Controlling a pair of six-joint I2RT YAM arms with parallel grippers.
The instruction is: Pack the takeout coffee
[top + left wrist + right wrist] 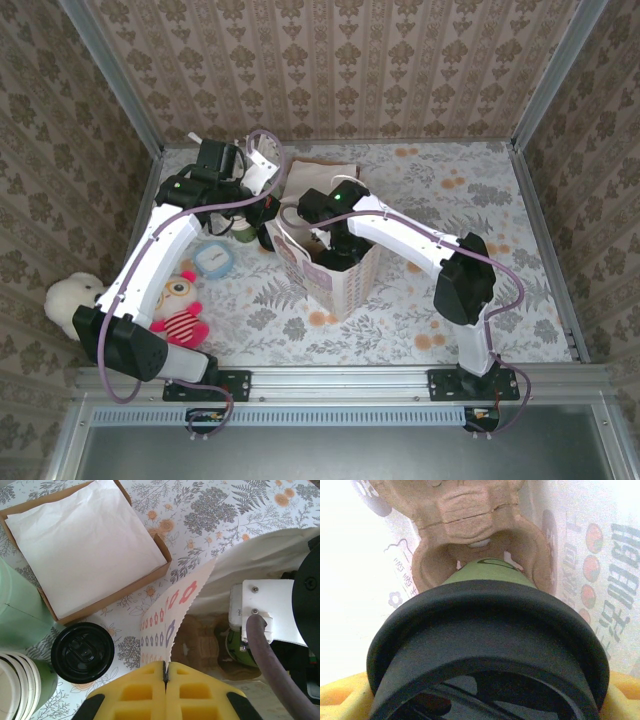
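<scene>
The right pincer point(485, 697) grips the takeout coffee point(487, 630) around its black lid, down inside the paper bag point(348, 285). The cup's base is at the pocket of a pulp carrier point(470, 515), at 12 o'clock. The left pincer point(166, 672) is clenched on the bag's rim at its 10 o'clock corner.

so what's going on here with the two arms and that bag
The right gripper holds a lidded takeout coffee inside the paper bag, over a pulp cup carrier in the bag. The left gripper is pinched shut on the bag's rim, apparently keeping it open. A loose black lid lies on the table beside the bag, near a box of napkins.
</scene>
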